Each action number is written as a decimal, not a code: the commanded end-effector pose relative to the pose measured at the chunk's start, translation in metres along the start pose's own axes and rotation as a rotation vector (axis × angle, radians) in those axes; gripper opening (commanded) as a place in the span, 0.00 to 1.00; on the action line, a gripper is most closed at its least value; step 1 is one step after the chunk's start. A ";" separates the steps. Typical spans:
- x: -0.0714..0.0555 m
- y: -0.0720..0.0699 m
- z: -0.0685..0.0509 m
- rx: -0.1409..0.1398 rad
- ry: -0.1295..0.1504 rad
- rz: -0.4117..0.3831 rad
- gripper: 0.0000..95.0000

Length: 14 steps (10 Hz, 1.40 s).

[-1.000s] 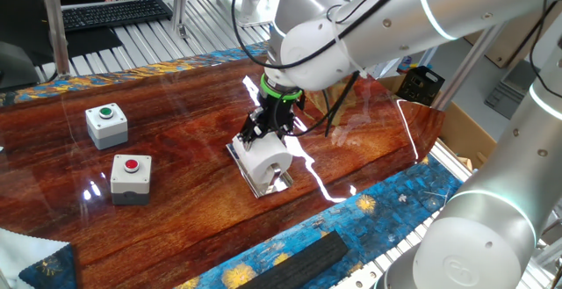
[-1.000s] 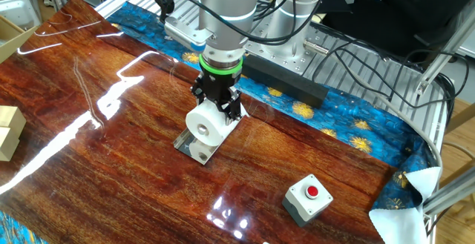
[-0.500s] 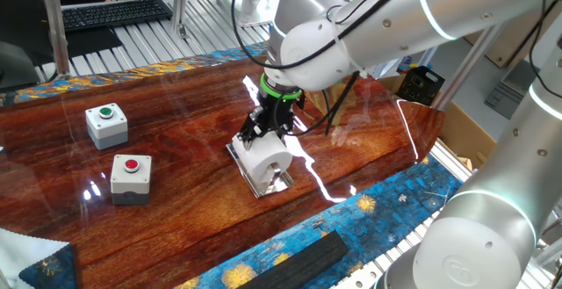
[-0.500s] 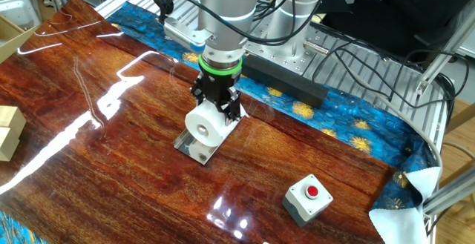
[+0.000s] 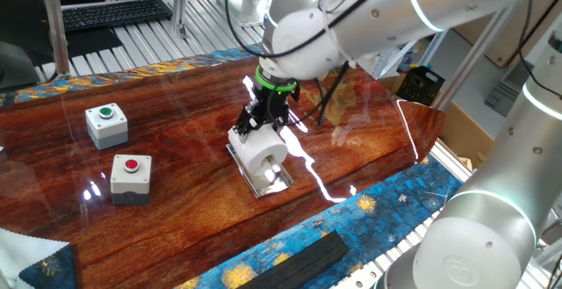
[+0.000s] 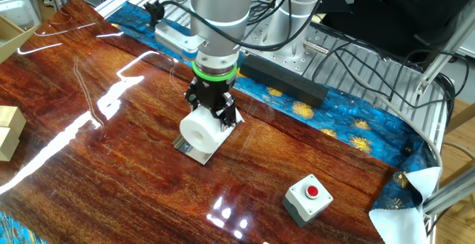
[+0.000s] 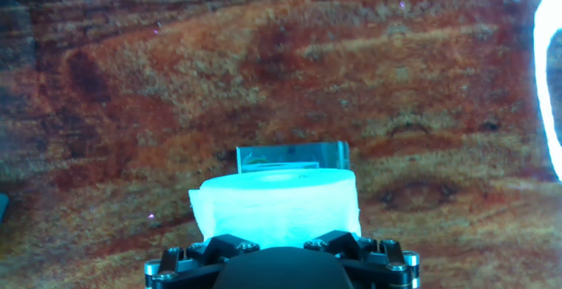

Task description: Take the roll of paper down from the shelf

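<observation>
The roll of paper (image 5: 261,149) is a white cylinder lying on its side over the shiny steel shelf (image 5: 274,181) on the wooden table. My gripper (image 5: 262,125) is shut on the roll's rear end and holds it slightly up off the plate. In the other fixed view the roll (image 6: 199,129) sits under the gripper (image 6: 211,110), with the shelf (image 6: 191,150) showing beneath its front. In the hand view the roll (image 7: 277,205) fills the space between the black fingers, and the shelf's raised bracket (image 7: 292,157) shows just beyond it.
Two white-grey button boxes stand left of the roll: one with a green button (image 5: 106,123), one with a red button (image 5: 131,177), the latter also in the other fixed view (image 6: 307,198). A black bar (image 5: 299,259) lies on the blue cloth at the near edge.
My gripper and the roll have shifted a little to the left and up; the roll now sits further back over the shelf. The shelf has not moved.
</observation>
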State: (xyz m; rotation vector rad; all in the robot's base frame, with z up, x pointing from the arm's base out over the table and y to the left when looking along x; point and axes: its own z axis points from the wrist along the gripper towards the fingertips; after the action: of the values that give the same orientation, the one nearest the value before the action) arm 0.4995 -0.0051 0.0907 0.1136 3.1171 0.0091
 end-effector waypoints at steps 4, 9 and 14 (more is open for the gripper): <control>-0.025 0.000 0.004 -0.002 -0.001 -0.013 0.00; -0.052 -0.003 0.006 -0.005 -0.003 -0.038 0.00; -0.077 -0.006 0.005 -0.004 -0.003 -0.047 0.00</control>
State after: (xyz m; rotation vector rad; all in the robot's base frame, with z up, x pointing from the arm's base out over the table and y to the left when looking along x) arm 0.5781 -0.0165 0.0869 0.0413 3.1171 0.0137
